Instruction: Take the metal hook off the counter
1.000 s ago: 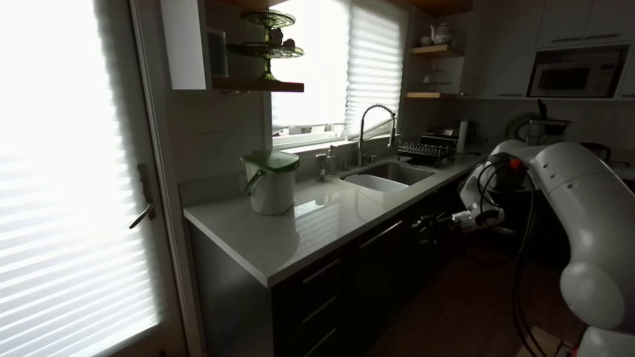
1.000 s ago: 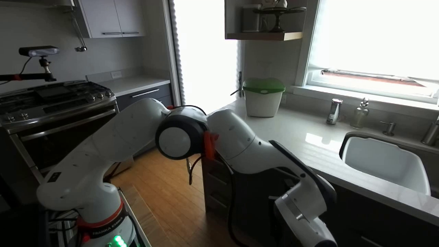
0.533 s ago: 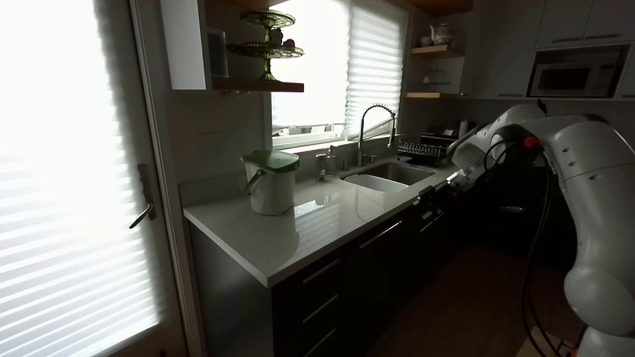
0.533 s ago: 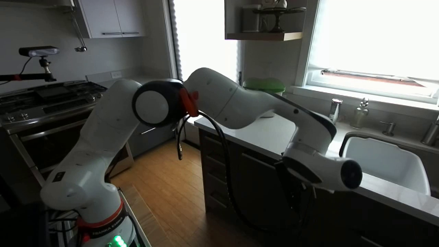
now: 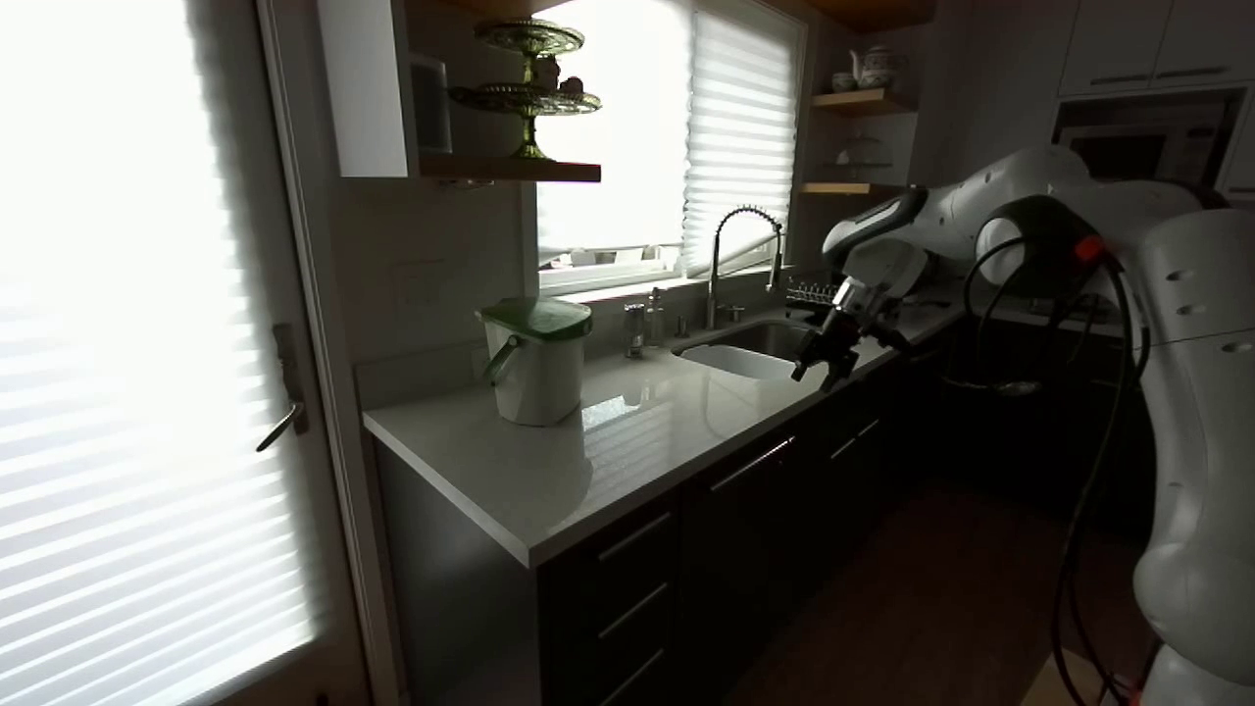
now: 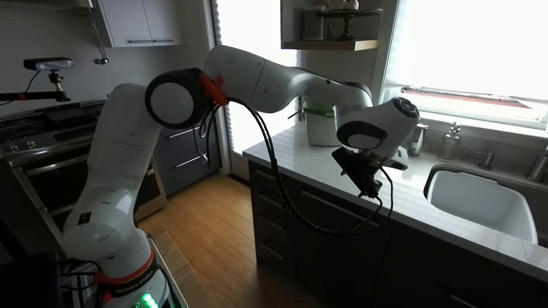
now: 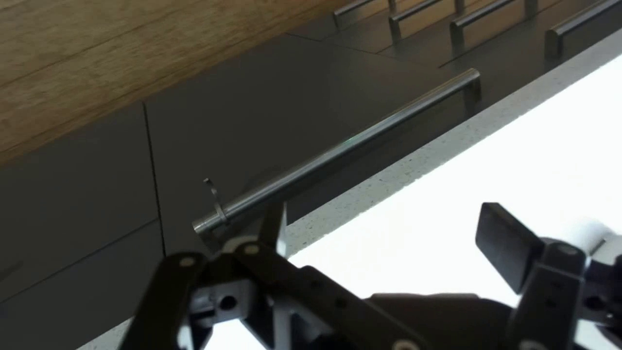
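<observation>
Hook [image 7: 216, 200] reads only in the wrist view: thin curved metal strip, set around the handle [image 7: 350, 142] just below the edge of the counter [image 7: 369, 194], at the end away from the drawers [image 5: 608, 579]. Its tip sticks out from the handle; how far it wraps is hidden. In both exterior views it's too small to tell; in an exterior view a cable [image 6: 277, 177] crosses in front of that handle.

Gripper [image 7: 384, 228]: fingers [image 7: 508, 248] well apart, counter top showing between them. One of them sits just beside the handle in the wrist view; can't tell the depth between. In both exterior views it's tilted, fingers down, by the counter's front edge.

Wrist view washes the counter top to flat white, edge speckled and stone-like; an exterior view has it glossy with bright reflections. Handle: round bar, brushed metal. Panel [image 7: 291, 107] behind: dark, smooth, thin seams. Floor [image 7: 97, 48]: grained wood.

Arched coil of the faucet [image 5: 713, 289] shows in an exterior view, stove [image 6: 47, 149] with steel front in an exterior view. White tub [image 6: 475, 199] and tapered pale bin [image 5: 537, 382] with green lid [image 5: 537, 319]: both exterior views. Arm [image 6: 274, 81] hides part of the bin in an exterior view.
</observation>
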